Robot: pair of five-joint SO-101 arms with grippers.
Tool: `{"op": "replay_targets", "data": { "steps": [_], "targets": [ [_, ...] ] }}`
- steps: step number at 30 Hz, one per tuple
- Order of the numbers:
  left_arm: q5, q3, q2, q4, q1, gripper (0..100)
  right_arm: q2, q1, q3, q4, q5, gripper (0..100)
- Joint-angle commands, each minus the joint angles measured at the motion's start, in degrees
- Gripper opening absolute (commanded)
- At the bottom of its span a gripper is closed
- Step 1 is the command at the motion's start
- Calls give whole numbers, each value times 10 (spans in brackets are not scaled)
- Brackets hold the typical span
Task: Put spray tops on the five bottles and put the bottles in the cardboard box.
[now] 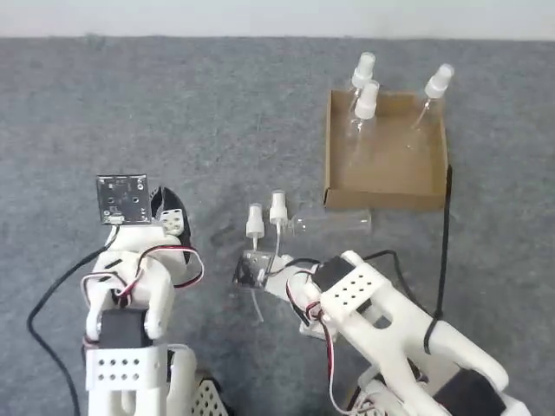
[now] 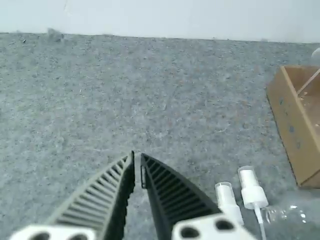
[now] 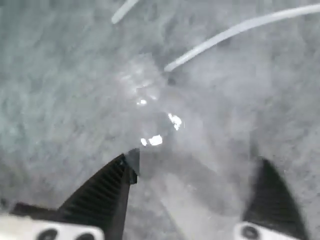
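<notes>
Bottle [image 3: 155, 125] toward the tabletop's [image 1: 173, 104] near edge sits between the spread jaws of my right gripper [image 3: 196, 162], so I should close squarely on its body, leaving the neck free for a spray top [image 1: 277, 208].

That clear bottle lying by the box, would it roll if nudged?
Probably: the bottle lies on its round side, so a nudge may roll it, though the carpet should slow it. It looks clear and empty, so likely light.

Grey carpeted table [image 1: 173, 113], white wall [image 1: 260, 17]
</notes>
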Motion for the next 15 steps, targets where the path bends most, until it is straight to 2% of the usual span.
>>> {"op": "replay_targets", "data": {
  "steps": [1,9,11,15],
  "targets": [
    [7,-27,-8,1,2,11,-26,-3,1,-15,-24,124],
    [7,-27,-10,1,2,11,-27,13,-23,-3,-57,53],
    [7,-26,-11,1,2,11,-27,44,-60,26,-62,7],
    [7,-26,-11,1,2,11,-27,138,-167,126,-63,6]
  ]
}}
